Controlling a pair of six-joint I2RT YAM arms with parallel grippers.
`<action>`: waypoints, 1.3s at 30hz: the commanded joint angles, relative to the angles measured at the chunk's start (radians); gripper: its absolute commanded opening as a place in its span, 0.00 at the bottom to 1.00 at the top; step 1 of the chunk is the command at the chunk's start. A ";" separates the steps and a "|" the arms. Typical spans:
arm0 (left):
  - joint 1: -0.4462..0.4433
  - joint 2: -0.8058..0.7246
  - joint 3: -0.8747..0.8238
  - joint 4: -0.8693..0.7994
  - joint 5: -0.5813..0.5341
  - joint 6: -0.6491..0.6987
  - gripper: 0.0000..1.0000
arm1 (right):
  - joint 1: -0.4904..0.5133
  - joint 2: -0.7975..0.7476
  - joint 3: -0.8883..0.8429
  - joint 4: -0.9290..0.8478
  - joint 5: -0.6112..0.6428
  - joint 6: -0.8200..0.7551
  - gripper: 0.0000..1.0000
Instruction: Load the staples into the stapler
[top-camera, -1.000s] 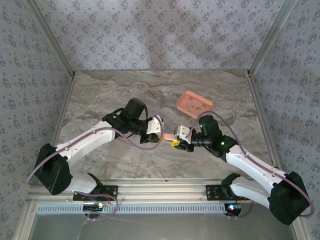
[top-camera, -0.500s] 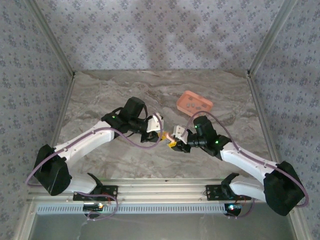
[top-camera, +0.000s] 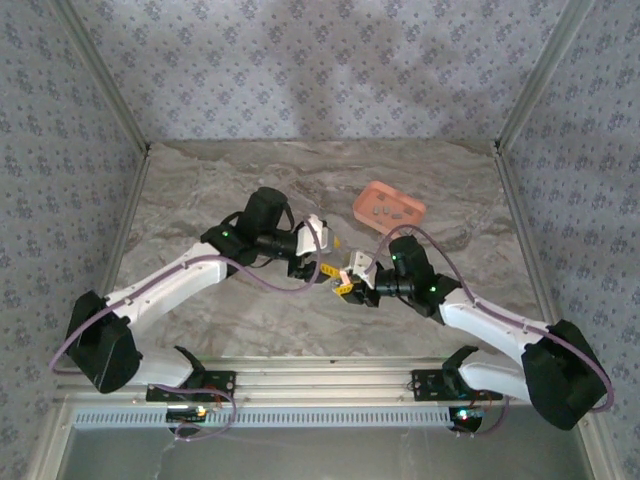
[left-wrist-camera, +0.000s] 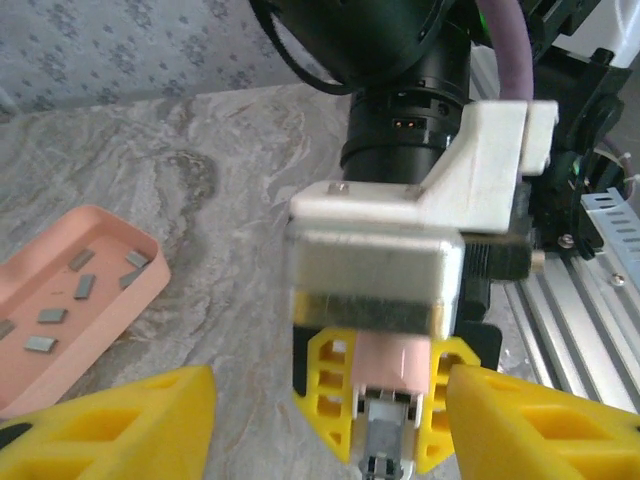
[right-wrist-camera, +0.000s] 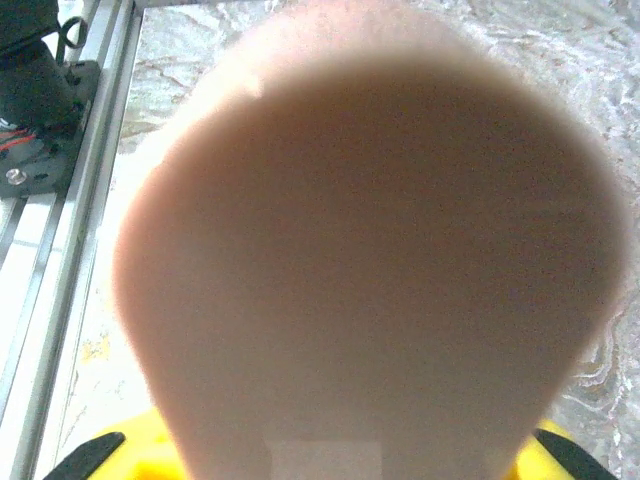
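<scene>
Several staples (left-wrist-camera: 83, 287) in pink tray (left-wrist-camera: 100, 335), apart from right hand (top-camera: 349, 282) gripping stapler (left-wrist-camera: 388, 364)

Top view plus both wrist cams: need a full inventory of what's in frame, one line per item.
stapler: 1, pink with a grey metal channel, mid-table between the two arms
staples: several, dark grey, loose in the tray
tray: 1, salmon pink, on the table beyond the right arm
table: 1, grey marbled
walls: grey-blue patterned, on the left, back and right sides
rail: 1, aluminium, along the near edge
left end effector: 1, yellow fingers, open, facing the stapler
right end effector: 1, yellow fingers, shut on the stapler
</scene>
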 joint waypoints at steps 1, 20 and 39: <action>0.016 -0.061 -0.050 0.056 0.038 -0.025 0.64 | -0.018 -0.029 -0.021 0.093 -0.053 0.049 0.15; -0.039 0.024 -0.090 0.216 0.080 -0.127 0.65 | -0.029 -0.026 -0.022 0.153 -0.104 0.064 0.16; -0.062 0.088 -0.041 0.246 0.147 -0.148 0.44 | -0.030 -0.021 -0.020 0.158 -0.103 0.064 0.16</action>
